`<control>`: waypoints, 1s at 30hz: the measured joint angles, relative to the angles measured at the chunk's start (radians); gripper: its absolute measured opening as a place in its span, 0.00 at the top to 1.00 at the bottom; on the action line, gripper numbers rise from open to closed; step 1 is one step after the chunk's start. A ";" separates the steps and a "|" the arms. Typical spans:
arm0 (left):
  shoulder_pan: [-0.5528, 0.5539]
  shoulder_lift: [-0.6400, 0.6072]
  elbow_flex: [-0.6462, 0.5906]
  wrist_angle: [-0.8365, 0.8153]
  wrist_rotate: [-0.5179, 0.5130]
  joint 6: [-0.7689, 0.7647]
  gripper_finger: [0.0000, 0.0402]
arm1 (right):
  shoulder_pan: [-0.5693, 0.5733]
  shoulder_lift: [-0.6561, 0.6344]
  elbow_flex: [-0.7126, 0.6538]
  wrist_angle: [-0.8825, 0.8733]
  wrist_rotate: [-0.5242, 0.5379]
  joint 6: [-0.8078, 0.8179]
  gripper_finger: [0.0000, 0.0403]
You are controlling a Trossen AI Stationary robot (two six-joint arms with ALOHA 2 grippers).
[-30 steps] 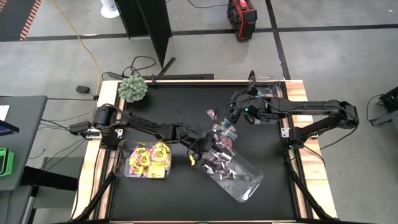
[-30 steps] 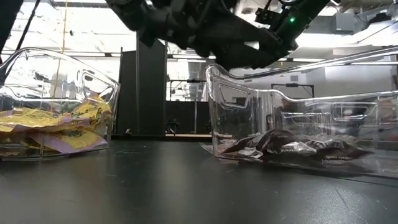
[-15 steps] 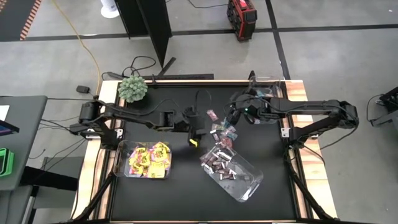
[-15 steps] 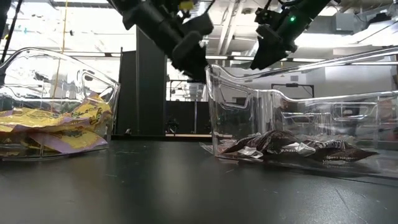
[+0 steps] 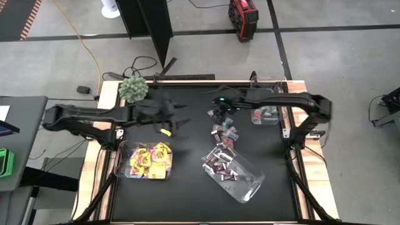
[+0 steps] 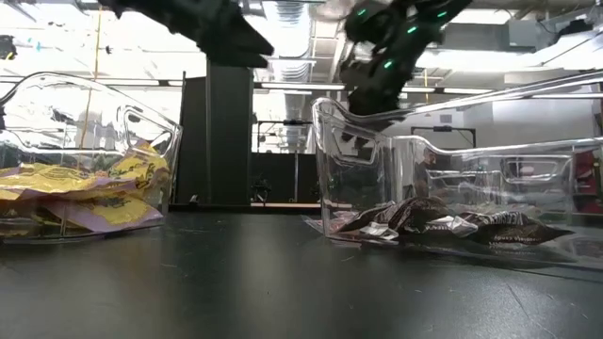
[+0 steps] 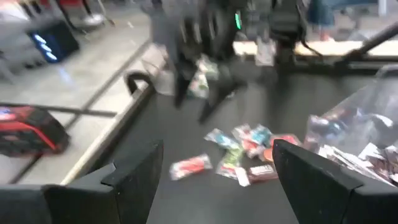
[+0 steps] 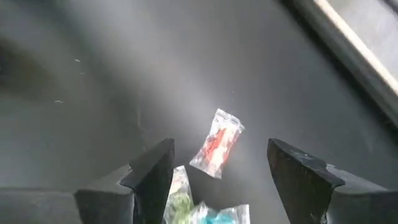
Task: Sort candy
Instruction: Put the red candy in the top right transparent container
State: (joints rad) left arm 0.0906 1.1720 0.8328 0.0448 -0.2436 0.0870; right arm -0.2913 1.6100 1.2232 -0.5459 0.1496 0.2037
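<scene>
Now that the left hand [image 5: 167, 122] has swung away open, the open right hand [image 5: 218, 112] probably targets the loose candy [image 5: 225, 132] mid-surface.

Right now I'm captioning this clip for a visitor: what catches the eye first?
Two dark arms stretch across the black table: the left gripper open above the bin of yellow candy, the right gripper open over loose teal-and-pink sweets mid-table. A tilted clear bin of dark bars sits front right.
</scene>
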 joint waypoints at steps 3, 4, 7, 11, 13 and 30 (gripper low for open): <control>0.016 -0.114 -0.064 0.002 -0.019 0.013 0.26 | -0.014 0.124 0.101 -0.081 -0.007 0.011 0.32; 0.023 -0.150 -0.079 0.001 -0.020 0.014 0.26 | -0.015 0.163 0.135 -0.108 -0.009 0.017 0.32; 0.036 -0.248 -0.121 -0.009 -0.022 0.014 0.26 | -0.021 0.278 0.222 -0.198 -0.015 0.034 0.32; 0.044 -0.336 -0.176 -0.018 -0.025 0.024 0.26 | -0.033 0.385 0.304 -0.262 -0.018 0.064 0.32; 0.047 -0.370 -0.190 -0.022 -0.026 0.025 0.26 | -0.038 0.424 0.321 -0.276 -0.020 0.070 0.32; 0.047 -0.415 -0.231 -0.041 -0.028 -0.011 0.26 | -0.038 0.517 0.328 -0.292 -0.033 0.054 0.69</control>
State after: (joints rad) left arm 0.1371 0.7571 0.6018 0.0034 -0.2718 0.0758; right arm -0.3293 2.1265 1.5509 -0.8375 0.1170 0.2573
